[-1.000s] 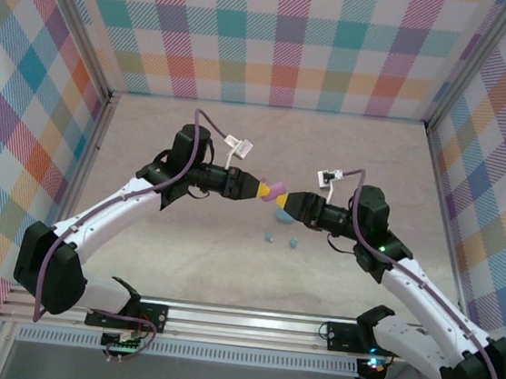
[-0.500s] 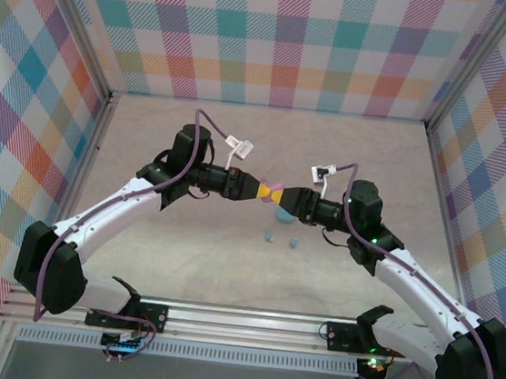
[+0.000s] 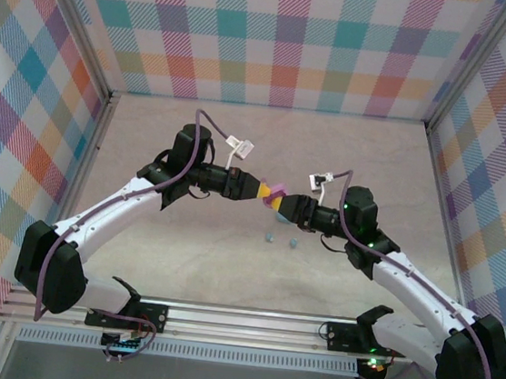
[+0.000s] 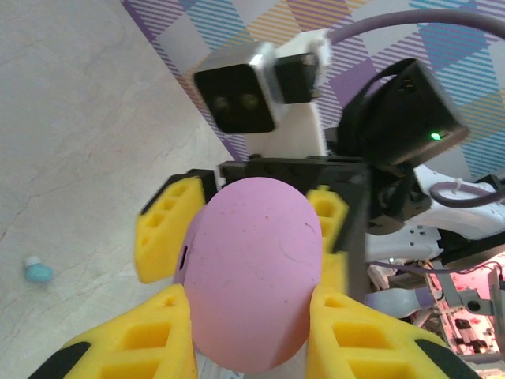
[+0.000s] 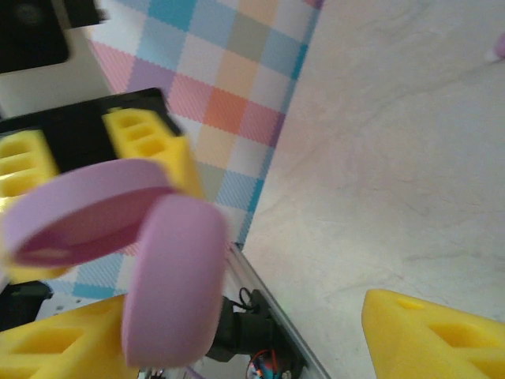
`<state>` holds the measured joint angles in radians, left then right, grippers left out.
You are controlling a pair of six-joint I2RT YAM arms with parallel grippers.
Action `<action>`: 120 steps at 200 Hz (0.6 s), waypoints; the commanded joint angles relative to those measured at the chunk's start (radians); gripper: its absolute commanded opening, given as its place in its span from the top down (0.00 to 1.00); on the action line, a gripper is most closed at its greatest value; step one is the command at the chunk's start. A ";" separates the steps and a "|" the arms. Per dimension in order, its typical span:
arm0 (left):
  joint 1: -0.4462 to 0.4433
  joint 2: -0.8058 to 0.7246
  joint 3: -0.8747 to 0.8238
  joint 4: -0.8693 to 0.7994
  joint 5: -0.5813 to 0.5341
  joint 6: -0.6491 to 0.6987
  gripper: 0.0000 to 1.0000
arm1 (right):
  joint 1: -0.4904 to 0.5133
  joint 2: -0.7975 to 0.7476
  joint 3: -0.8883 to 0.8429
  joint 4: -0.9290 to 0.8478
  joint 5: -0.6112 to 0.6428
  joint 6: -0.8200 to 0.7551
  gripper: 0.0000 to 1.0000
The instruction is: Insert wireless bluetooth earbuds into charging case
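Left end effector (image 3: 269,195) pinching open pink case (image 4: 252,268).
Right end effector (image 3: 283,207) spread at its lid; blue earbuds (image 3: 268,238) lying nearer.

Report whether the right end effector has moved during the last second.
Yes. The right end effector has lowered slightly.

- Left arm (image 3: 113,210): white shell sections joined by black round joints.
- Right arm (image 3: 415,295): the same white and black build, with a small green light (image 4: 432,136) on a black joint block.
- Purple cable (image 3: 51,263) along each arm.
- White camera box (image 4: 245,95) with a black face and two lenses at the wrist.
- Fingers (image 4: 134,347): yellow, blocky, with hollow rectangular cells.
- Black base brackets (image 3: 134,307) on a silver rail (image 3: 238,320).
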<state>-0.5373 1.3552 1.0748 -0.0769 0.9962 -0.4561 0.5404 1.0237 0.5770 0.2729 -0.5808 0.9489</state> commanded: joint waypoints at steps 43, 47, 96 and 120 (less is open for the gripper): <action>-0.022 0.001 0.039 0.011 0.042 -0.008 1.00 | -0.018 0.009 0.020 0.037 0.019 0.060 0.33; -0.024 0.003 0.039 0.010 0.041 -0.007 1.00 | -0.017 0.012 0.026 0.044 0.014 0.064 0.33; -0.026 0.016 0.069 -0.095 0.032 0.059 1.00 | -0.017 0.019 0.077 0.050 -0.037 0.059 0.65; -0.024 0.031 0.091 -0.138 0.022 0.074 1.00 | -0.017 0.007 0.073 0.040 -0.043 0.072 0.83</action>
<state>-0.5537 1.3766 1.1152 -0.1429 0.9920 -0.4221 0.5293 1.0458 0.6308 0.2955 -0.6140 1.0134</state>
